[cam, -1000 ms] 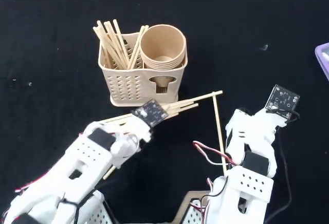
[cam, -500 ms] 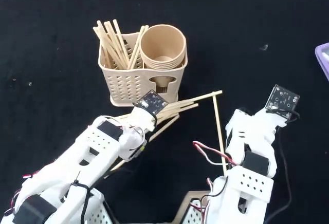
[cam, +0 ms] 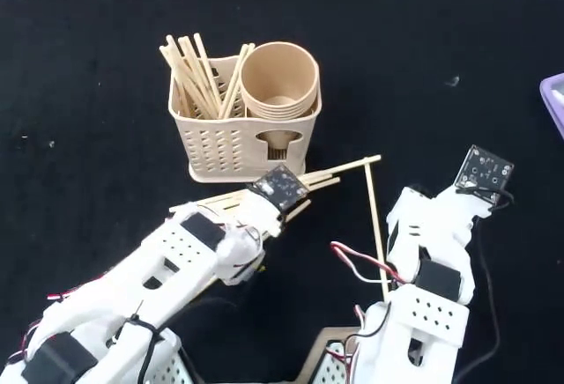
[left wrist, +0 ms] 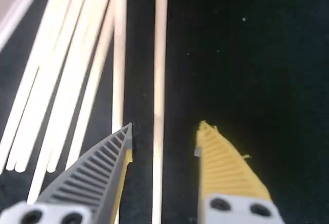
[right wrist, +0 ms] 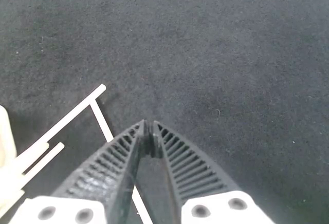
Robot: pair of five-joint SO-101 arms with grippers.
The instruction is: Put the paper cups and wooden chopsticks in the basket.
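Left arm (cam: 189,252) pushed up the table toward the basket (cam: 220,142), then slid right. Left gripper (left wrist: 164,126) now sits further along the loose chopsticks (cam: 330,173). One chopstick (cam: 298,211) swung out at an angle from the bundle's near side.

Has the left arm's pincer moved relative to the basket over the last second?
Yes. The left pincer has shifted right along the loose wooden chopsticks, from below the middle of the beige slotted plastic basket toward its right corner.
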